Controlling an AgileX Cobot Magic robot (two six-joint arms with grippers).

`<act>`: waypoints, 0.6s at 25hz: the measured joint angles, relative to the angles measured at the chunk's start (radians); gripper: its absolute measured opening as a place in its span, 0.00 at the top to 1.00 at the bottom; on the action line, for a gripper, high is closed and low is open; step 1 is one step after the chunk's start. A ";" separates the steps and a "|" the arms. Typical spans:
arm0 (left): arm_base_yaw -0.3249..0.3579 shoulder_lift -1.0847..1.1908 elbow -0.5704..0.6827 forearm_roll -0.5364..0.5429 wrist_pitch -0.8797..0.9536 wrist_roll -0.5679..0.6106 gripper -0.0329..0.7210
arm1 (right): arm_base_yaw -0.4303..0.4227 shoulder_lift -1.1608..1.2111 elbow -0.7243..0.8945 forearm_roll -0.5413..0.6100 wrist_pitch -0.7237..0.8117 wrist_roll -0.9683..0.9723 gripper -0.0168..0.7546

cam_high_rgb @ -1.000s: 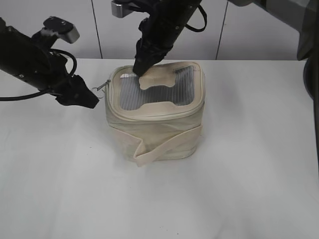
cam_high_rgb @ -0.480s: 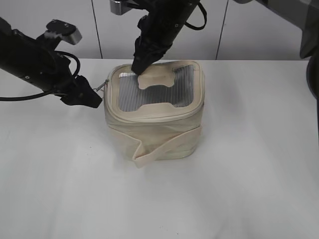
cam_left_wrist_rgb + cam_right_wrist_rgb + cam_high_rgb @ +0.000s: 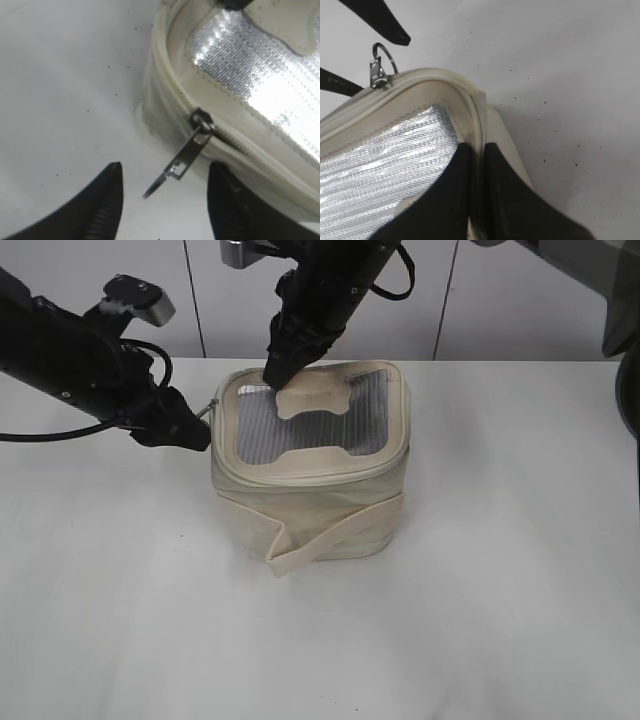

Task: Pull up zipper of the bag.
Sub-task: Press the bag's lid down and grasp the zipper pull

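The cream bag stands on the white table, with its grey mesh lid and bone-shaped patch facing up. The zipper track runs round the lid rim. A silver pull sticks out from the bag's left corner and also shows in the right wrist view. My left gripper is open, its fingers on either side of the pull's ring without touching it; in the exterior view it is at the bag's left corner. My right gripper is shut on the lid rim at the back left.
The flat cream strap hangs across the bag's front side. The white table stretches to the front and right. A pale panelled wall stands behind the table. The dark left arm reaches in from the left, the right one from the back.
My left gripper has moved a little to the right, closer to the bag's left corner and the pull. The right gripper and the bag have stayed put.
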 joint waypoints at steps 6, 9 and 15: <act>-0.013 0.000 0.000 0.020 0.007 0.003 0.86 | 0.000 0.000 0.001 0.000 0.000 0.000 0.91; -0.014 0.000 0.000 0.032 0.032 0.003 0.91 | 0.000 0.000 0.001 -0.001 0.000 0.000 0.91; -0.014 -0.013 -0.005 0.091 0.091 -0.088 0.95 | 0.000 0.000 0.001 -0.005 0.000 0.007 0.91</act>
